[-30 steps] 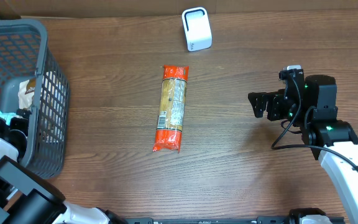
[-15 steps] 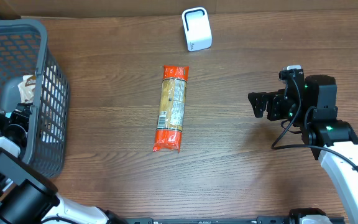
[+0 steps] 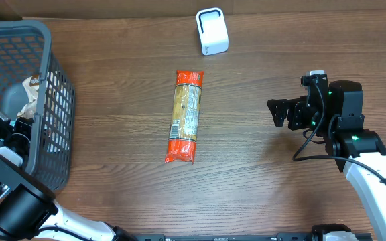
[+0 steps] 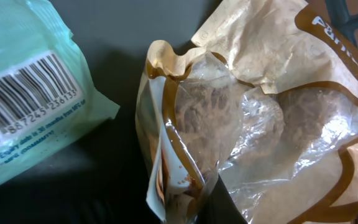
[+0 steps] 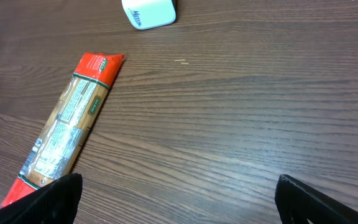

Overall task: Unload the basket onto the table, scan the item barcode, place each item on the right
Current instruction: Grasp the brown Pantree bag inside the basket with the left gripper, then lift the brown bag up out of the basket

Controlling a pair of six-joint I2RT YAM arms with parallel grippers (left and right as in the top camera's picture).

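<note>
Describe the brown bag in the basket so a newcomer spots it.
Look in the grey basket at the left edge of the table. The bag is crinkled tan paper with a clear window and brown trim, beside a mint-green pack bearing a barcode.

Table point(image 3: 260, 181): dark brown wood grain. Basket point(image 3: 57, 107): grey lattice. Scanner point(image 3: 212, 31): white. Pasta pack point(image 3: 184, 115): red ends, tan middle. Bag point(image 4: 316, 68): tan, brown trim, clear window. Pouch point(image 4: 17, 37): mint green, black barcode.
</note>
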